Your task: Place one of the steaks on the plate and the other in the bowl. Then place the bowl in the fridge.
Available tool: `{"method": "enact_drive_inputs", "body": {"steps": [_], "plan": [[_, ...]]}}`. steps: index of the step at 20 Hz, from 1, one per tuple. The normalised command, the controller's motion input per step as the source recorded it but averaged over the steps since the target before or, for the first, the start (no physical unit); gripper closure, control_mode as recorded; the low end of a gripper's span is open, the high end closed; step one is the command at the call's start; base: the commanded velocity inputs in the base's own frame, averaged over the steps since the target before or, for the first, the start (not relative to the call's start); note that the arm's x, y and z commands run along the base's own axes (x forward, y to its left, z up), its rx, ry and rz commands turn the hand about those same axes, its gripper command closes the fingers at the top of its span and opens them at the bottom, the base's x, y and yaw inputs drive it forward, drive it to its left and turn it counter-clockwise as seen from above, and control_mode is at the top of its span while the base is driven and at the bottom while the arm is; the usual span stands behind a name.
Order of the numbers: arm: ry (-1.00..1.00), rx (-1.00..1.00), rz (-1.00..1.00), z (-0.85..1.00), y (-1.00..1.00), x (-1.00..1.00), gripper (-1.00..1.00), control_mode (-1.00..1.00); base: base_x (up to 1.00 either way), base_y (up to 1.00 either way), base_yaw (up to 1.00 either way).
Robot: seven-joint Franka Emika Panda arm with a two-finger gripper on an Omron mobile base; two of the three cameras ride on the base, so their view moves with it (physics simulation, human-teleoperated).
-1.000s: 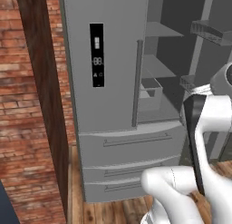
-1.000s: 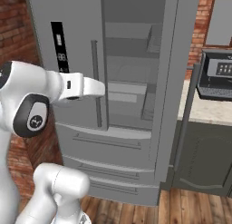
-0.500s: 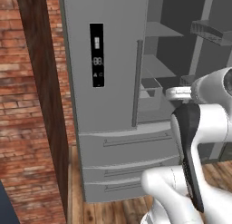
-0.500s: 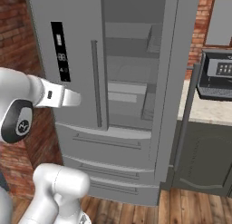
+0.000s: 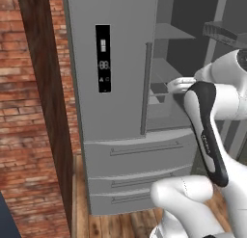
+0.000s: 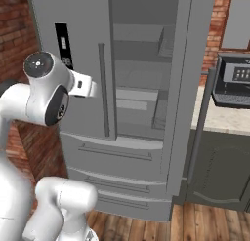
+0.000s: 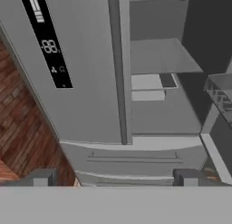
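1. The tall grey metallic double-door fridge (image 5: 120, 87) stands straight ahead of the base; its left door, with the black display panel (image 5: 102, 58) and a long vertical handle (image 5: 146, 87), is shut.
2. The right door (image 6: 188, 89) is swung open (seen edge-on in the right base view), and the grey shelves (image 6: 141, 96) inside are exposed.
3. In the hand view the same fridge (image 7: 90, 82) appears tilted: display panel (image 7: 47, 41) upper left, handle (image 7: 120, 69) down the middle, open compartment to the right.
4. A wire door rack (image 7: 222, 96) shows at the right edge of the hand view.
5. Three grey drawers (image 5: 140, 157) lie below the doors, all closed, each with a horizontal pull bar.
6. End effector (image 7: 113, 177): the two dark finger tips stand wide apart at the bottom of the hand view, with nothing between them; it hangs in front of the fridge, touching nothing.
7. The white arm (image 6: 44, 93) is folded in front of the shut left door, its wrist pointing toward the fridge.
8. A red brick wall (image 5: 34, 136) and a dark wooden post (image 5: 48, 112) flank the fridge on the left.
9. To the right of the fridge, a pale desk (image 6: 224, 120) on dark grey cabinets (image 6: 219, 171) carries a black appliance with a control panel (image 6: 234, 81).
10. The floor (image 6: 195, 225) is brown wood planks.
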Motion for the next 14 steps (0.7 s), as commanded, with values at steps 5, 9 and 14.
{"method": "enact_drive_inputs", "body": {"steps": [5,9,14], "plan": [[-0.24,0.00,0.00,-0.28,0.23,0.77,-1.00,-1.00,0.00,0.00,0.00],[-0.19,0.00,0.00,-0.17,0.24,0.77,-1.00,-1.00,0.00,0.00,0.00],[-0.05,0.00,0.00,-0.01,0.03,0.73,-1.00,-1.00,0.00,0.00,0.00]]}}
